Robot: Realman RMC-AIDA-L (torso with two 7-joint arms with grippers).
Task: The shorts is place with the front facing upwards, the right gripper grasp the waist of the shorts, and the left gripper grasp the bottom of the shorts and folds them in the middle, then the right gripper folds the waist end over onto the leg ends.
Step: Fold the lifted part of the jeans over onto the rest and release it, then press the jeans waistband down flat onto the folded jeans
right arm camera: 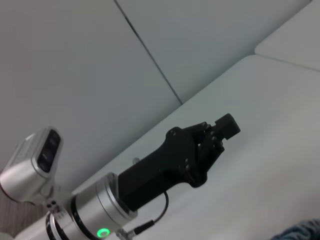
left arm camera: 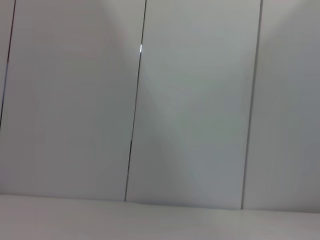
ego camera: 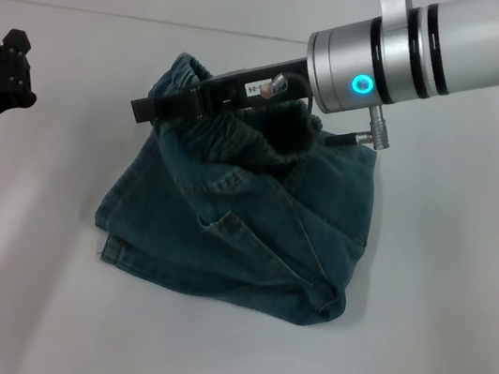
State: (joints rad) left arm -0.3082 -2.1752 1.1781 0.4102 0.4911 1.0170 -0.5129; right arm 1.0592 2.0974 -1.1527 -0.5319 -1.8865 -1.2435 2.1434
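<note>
1. Reaching in from the upper right of the head view, the right arm slants down to the shorts' waist.
2. Blue denim shorts [ego camera: 244,219] lie folded lengthwise on the white table [ego camera: 433,349], waist end bunched and lifted.
3. The right gripper [ego camera: 162,109] has its fingers pinched on that waistband.
4. The left gripper [ego camera: 6,73] hovers well apart at the left edge, its fingers [right arm camera: 225,127] close together, holding nothing.
</note>
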